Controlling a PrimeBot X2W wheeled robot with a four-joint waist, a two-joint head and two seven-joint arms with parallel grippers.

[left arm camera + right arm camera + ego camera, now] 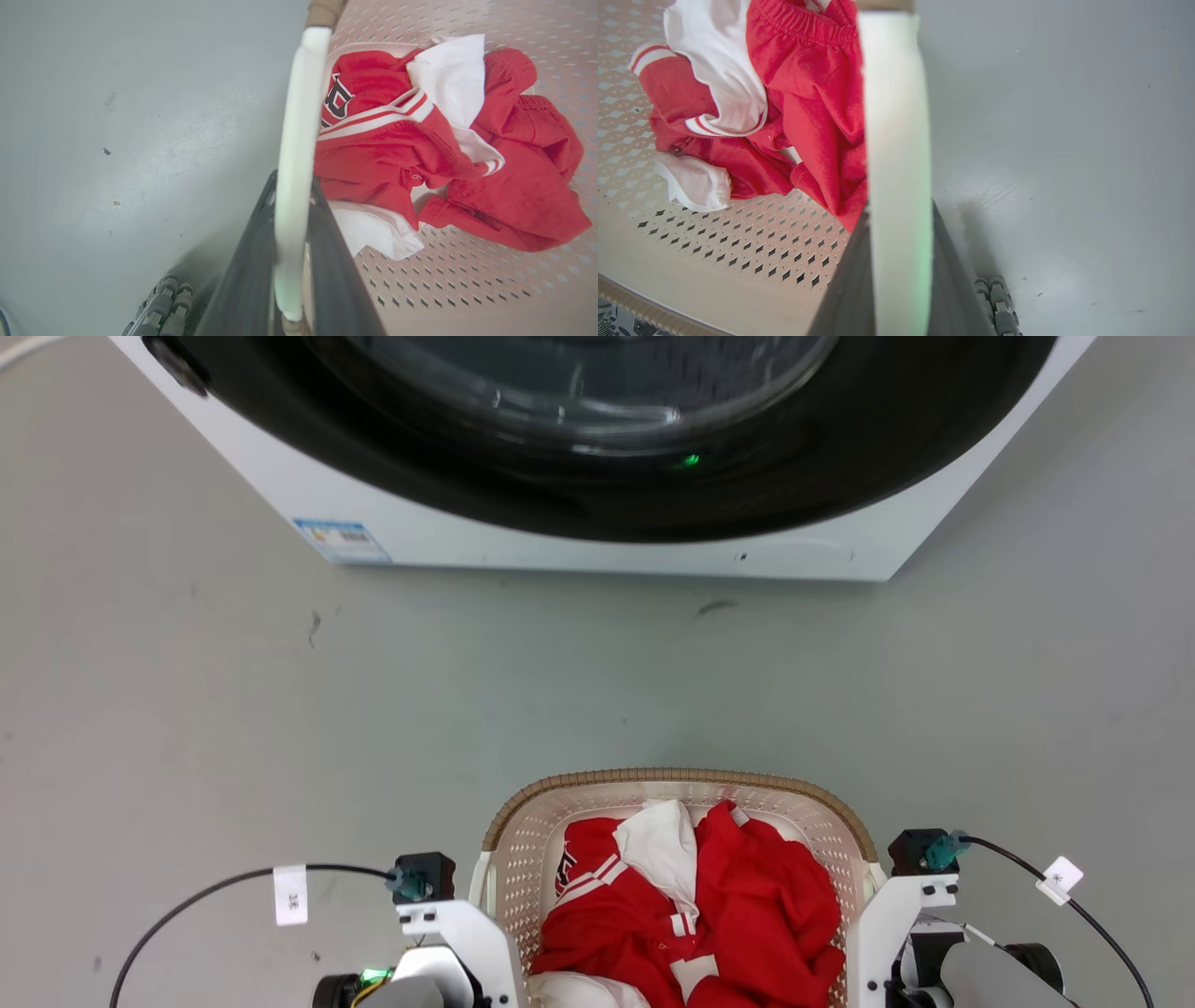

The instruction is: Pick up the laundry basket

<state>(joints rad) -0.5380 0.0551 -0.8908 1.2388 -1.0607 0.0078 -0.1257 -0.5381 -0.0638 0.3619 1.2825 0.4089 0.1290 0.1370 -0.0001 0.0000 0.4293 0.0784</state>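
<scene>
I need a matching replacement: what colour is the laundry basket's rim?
The rim is brown, braided-look; clearest in the head view.

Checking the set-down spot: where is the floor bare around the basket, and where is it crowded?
Bare floor lies between the washing machine and the laundry basket, and out to both sides. Crowded: clothes pile inside the basket; left hand and right hand clamp its handles.

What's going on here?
The robot is gripping the laundry basket with both hands. The left hand is shut on the left side handle, and the right hand on the right side handle. The basket holds red and white clothes and is in front of the washing machine. I can't tell whether it's off the floor.
</scene>
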